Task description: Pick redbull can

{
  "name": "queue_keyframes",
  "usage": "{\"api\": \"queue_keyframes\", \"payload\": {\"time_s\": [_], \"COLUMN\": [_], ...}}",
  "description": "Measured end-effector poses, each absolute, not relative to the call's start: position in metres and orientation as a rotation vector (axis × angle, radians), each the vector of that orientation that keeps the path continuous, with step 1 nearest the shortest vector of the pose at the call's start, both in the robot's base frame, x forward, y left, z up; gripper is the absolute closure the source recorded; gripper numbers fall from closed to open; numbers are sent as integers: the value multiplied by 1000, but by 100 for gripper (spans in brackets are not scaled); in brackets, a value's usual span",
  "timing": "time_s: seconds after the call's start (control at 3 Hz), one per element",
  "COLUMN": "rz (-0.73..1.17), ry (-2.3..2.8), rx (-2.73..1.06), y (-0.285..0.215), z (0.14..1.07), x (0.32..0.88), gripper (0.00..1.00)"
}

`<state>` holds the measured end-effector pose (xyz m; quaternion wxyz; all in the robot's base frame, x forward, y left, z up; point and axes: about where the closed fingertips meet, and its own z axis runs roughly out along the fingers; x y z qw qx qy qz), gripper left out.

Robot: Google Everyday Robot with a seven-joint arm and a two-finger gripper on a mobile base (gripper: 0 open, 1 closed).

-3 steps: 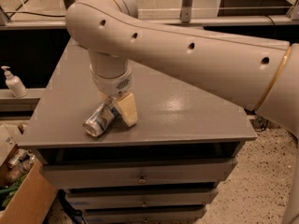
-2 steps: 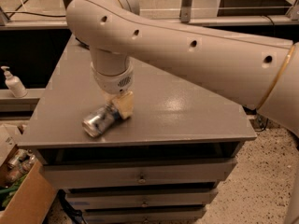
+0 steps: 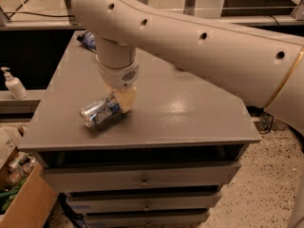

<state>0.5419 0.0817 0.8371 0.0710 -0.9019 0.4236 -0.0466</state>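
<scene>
Though arm (image 3: pixel 204 46) hides rear of table (image 3: pixel 190 120), gripper (image 3: pixel 119 98) grips redbull can (image 3: pixel 99 113), its far end covered | can near front-left edge | open surface rightward.

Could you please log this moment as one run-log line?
gripper: at redbull can end | pose: lying sideways | where: cabinet top, front-left

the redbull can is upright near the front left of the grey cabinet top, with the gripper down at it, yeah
No. The camera view shows the redbull can on its side, not upright. It is near the front left of the grey cabinet top, with the gripper down at it.
</scene>
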Motion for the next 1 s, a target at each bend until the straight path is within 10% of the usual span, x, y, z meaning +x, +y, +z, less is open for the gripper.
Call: {"api": "queue_keyframes", "payload": {"time_s": [1.0], "rz": [128], "ry": [1397], "rx": [-2438], "y": [59], "z": [883], "x": [555], "gripper": [100]}}
